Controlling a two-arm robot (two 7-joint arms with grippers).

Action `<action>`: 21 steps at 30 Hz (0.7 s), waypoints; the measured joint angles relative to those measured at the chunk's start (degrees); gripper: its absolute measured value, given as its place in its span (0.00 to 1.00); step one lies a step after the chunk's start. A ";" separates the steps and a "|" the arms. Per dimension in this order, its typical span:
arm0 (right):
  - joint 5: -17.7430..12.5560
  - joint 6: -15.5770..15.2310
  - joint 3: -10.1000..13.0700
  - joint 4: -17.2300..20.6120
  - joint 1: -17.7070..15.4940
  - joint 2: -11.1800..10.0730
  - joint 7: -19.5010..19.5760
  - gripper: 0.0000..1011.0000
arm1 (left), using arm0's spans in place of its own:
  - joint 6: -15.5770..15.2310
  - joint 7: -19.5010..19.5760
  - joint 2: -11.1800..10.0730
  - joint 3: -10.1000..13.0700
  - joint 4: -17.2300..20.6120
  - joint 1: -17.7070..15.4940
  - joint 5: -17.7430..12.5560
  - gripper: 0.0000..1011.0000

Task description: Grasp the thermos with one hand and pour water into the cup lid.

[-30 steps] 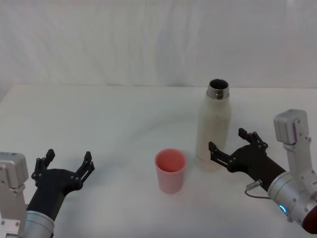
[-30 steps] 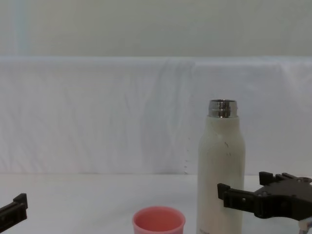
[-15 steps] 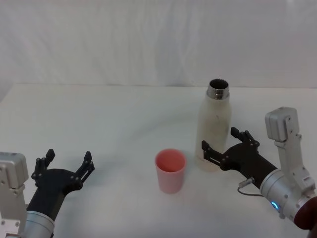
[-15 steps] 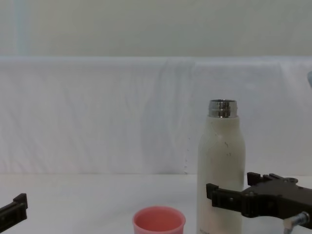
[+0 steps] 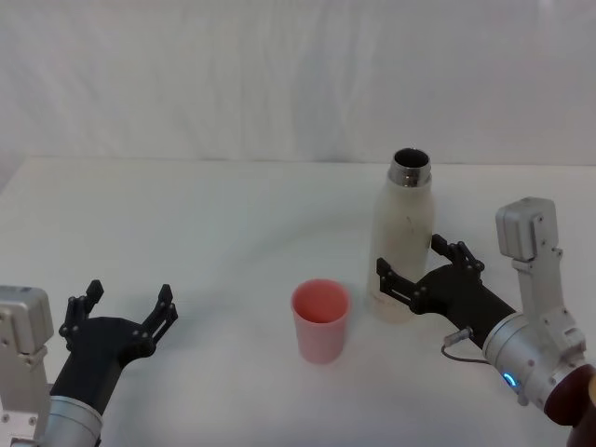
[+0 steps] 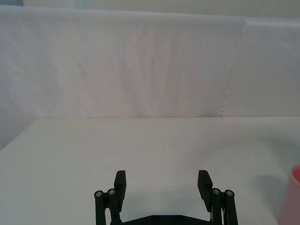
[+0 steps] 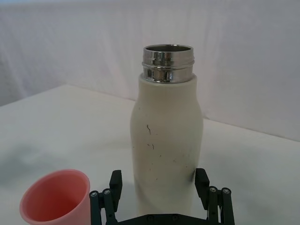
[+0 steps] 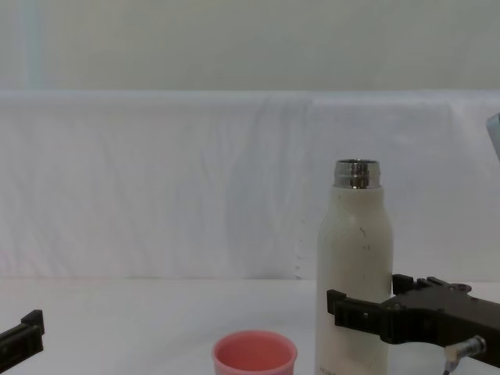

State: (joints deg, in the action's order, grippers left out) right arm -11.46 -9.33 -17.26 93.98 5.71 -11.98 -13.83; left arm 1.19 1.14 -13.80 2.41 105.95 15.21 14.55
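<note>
Fingers spread, the black right hand [image 5: 412, 270] straddles the tall cream-white steel-necked thermos [image 5: 402, 244]; salmon-pink plastic cup lid [image 5: 321, 319] at its 8 o'clock.

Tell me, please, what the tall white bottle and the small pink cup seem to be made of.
The thermos: probably metal under a matte cream coating with small dark scuffs; its bare threaded neck shines like polished steel. The cup lid: likely plastic, with a thin rim and an even salmon-pink, low-gloss surface. The open right gripper straddles the thermos.
</note>
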 joint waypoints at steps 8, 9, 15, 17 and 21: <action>-0.01 0.15 -0.35 -0.35 0.35 0.05 0.09 0.99 | 0.00 0.00 0.00 0.00 0.00 0.00 0.00 0.99; 0.00 0.18 -0.40 -0.44 0.42 0.08 0.13 0.99 | 0.00 0.00 0.00 0.00 0.00 0.00 0.00 0.99; 0.12 0.25 -0.50 -0.72 0.67 0.23 0.44 0.99 | 0.00 0.00 0.00 0.00 0.00 0.00 0.00 0.99; 0.23 0.25 -0.56 -0.77 0.79 0.29 0.54 0.99 | 0.00 0.00 0.00 0.00 0.00 0.00 0.00 0.99; 0.49 0.19 -0.62 -0.87 1.03 0.37 0.70 0.99 | 0.00 0.00 0.00 0.00 0.00 0.00 0.00 0.99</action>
State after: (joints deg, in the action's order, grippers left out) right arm -10.97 -9.14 -17.88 93.11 6.74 -11.61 -13.13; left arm 1.19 1.14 -13.81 2.42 105.95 15.21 14.54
